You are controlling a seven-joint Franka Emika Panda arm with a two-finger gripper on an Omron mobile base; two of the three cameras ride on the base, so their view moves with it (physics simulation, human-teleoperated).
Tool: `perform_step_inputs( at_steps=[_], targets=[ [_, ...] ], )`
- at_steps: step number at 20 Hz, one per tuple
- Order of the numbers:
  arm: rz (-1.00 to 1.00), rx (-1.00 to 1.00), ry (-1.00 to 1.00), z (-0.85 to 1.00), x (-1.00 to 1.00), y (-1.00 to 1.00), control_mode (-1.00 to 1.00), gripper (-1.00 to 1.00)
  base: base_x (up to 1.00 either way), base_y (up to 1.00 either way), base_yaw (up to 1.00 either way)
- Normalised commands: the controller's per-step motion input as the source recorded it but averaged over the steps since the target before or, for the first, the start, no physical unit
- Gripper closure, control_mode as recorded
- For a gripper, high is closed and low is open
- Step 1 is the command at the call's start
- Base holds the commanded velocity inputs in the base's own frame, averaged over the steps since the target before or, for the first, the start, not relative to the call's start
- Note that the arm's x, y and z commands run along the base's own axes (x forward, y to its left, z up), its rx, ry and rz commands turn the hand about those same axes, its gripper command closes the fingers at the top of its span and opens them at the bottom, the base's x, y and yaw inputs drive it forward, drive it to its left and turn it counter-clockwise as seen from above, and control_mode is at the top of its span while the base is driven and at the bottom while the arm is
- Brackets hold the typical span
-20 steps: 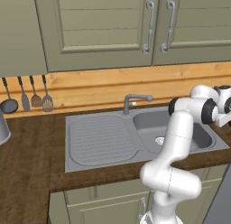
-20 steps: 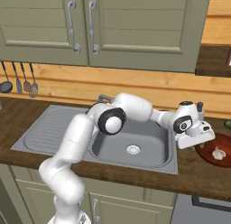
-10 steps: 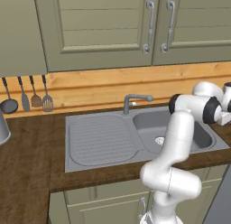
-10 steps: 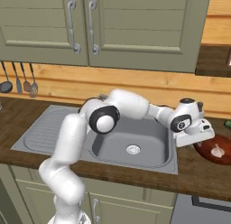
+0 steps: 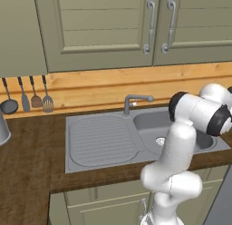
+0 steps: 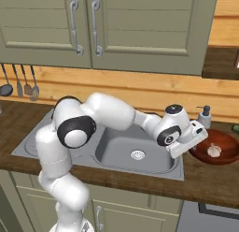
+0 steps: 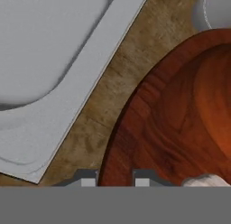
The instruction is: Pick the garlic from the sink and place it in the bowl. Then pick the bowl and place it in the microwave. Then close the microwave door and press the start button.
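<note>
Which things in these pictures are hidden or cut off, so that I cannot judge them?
- Gripper: not hidden; hand view shows both tips, on either side of the bowl's rim.
- Garlic: hand view shows a sliver at the bottom edge.
- Bowl: right base view's edge cuts its far side.
- Sink: left base view, the arm covers part of the basin.

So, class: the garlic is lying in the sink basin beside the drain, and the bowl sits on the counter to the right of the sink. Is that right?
Not quite. The garlic lies in the bowl, not in the sink basin. The right base view shows it. The gripper holds the bowl by its rim, to the right of the sink.
</note>
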Motion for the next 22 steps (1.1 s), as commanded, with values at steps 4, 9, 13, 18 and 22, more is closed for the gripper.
perform_step_inputs(
  at_steps=[4,9,13,18,22],
  targets=[
    [0.33,0.0,0.09,0.68,-0.62,0.64,-1.0,1.0,0.0,0.0,0.0],
    [0.34,0.0,0.11,0.73,-0.57,0.72,-1.0,1.0,0.0,0.0,0.0],
    [0.33,0.01,0.13,0.64,-0.53,0.76,-1.0,1.0,0.0,0.0,0.0],
    [0.28,0.0,0.0,0.49,-0.56,0.85,-1.0,1.0,0.0,0.0,0.0],
    [0.25,0.0,0.0,0.52,-0.47,0.91,-1.0,1.0,0.0,0.0,0.0]
  ],
)
